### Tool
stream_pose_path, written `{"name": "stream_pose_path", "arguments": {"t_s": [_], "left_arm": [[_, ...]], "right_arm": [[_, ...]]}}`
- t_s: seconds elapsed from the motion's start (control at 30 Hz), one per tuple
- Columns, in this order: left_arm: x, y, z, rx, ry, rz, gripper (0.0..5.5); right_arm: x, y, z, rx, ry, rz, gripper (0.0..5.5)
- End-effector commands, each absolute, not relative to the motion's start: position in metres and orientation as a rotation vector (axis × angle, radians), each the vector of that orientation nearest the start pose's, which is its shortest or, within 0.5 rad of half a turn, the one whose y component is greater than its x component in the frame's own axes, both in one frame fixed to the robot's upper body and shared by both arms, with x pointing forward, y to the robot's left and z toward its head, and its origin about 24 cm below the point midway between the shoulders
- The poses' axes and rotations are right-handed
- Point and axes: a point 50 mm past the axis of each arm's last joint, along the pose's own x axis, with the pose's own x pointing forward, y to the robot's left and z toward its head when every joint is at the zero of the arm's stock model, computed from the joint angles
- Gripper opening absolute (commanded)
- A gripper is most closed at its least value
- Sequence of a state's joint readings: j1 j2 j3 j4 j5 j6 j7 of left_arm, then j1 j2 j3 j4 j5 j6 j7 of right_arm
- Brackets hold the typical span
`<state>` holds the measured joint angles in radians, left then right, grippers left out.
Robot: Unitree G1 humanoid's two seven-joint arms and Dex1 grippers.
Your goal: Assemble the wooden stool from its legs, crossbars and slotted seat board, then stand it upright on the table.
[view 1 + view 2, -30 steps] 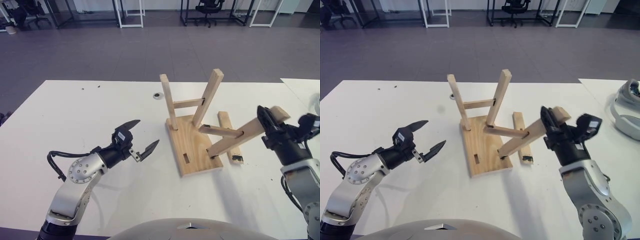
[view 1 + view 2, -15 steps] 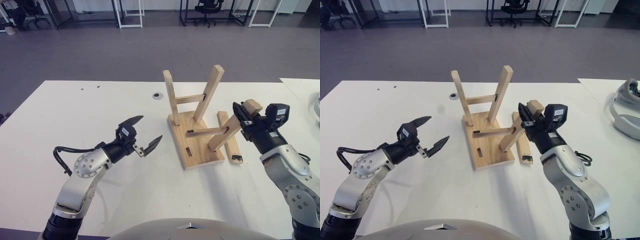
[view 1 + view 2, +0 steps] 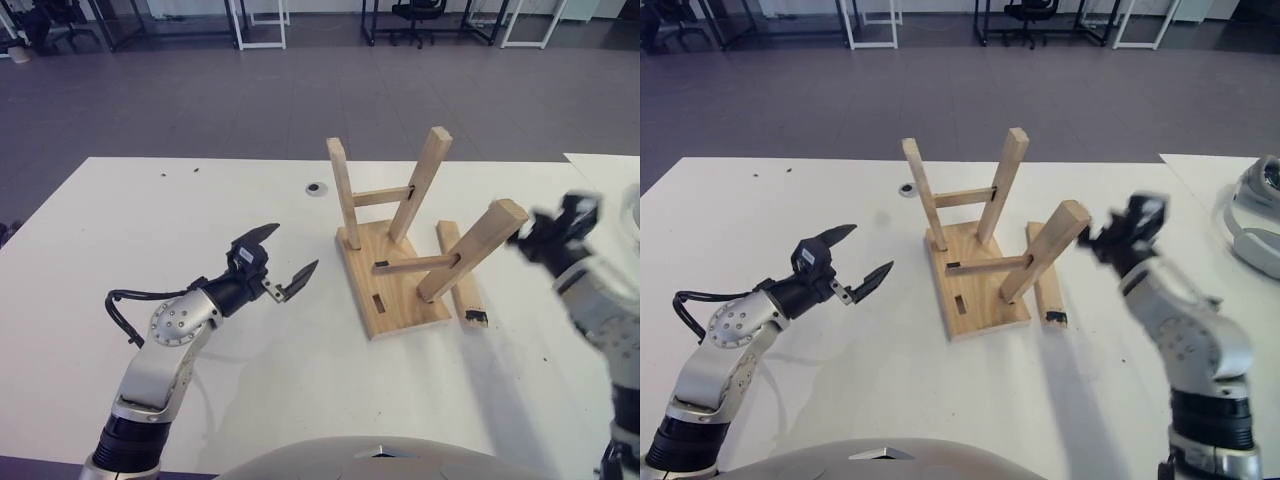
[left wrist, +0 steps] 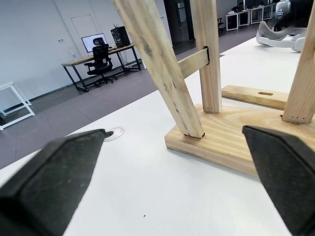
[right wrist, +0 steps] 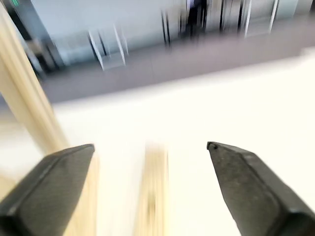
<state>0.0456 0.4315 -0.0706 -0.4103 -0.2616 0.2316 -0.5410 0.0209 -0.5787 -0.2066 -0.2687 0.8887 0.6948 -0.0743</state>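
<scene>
Stool [image 3: 400,250] stands upside down at mid-table, its seat [image 3: 400,318] flat on the top. Two legs [image 3: 345,195] rise from the seat's 12 o'clock side, joined by a crossbar [image 3: 380,197]. A third leg [image 3: 470,250] leans out toward 2 o'clock. A second bar [image 3: 412,265] sticks from it toward 9 o'clock, and I cannot tell whether that bar's dark end touches anything. One slot [image 3: 378,302] shows in the seat near 7 o'clock. A loose bar [image 3: 455,250] lies flat just beside the seat at 3 o'clock, partly hidden behind the leaning leg.

My right gripper [image 3: 1118,228] is a blur at 3 o'clock of that leg's top. It is near the leg, but I cannot tell if it touches. From the wrist, its fingers [image 5: 54,182] are spread wide with nothing pinched, and smeared wood shows beyond them.

My left gripper [image 3: 295,247] hovers at 9 o'clock of the seat, fingers spread and holding nothing. A stretch of white table [image 3: 200,400] lies between them and the seat's edge, and more runs toward me at 6 o'clock. The table's far edge passes close behind the upright legs, with a grommet [image 3: 317,188] at 11 o'clock. A headset [image 3: 1255,210] sits well apart at 3 o'clock, cut off by the frame.
</scene>
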Motion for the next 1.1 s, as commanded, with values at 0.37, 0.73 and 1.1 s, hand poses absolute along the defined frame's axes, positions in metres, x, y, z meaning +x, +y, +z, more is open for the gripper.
{"name": "stream_pose_path", "arguments": {"t_s": [0.37,0.73,1.1], "left_arm": [[0.235,0.151,0.107,0.214,-0.061,-0.684,5.12],[0.262,0.152,0.190,-0.058,-0.339,-0.617,5.12],[0.277,0.128,0.344,-0.806,-0.601,-1.045,4.61]], "right_arm": [[0.216,-0.240,0.030,0.002,0.703,0.034,3.27],[0.268,-0.290,0.117,-0.143,0.123,-0.115,2.08],[0.254,-0.124,0.303,-0.565,-0.827,0.852,2.08]]}}
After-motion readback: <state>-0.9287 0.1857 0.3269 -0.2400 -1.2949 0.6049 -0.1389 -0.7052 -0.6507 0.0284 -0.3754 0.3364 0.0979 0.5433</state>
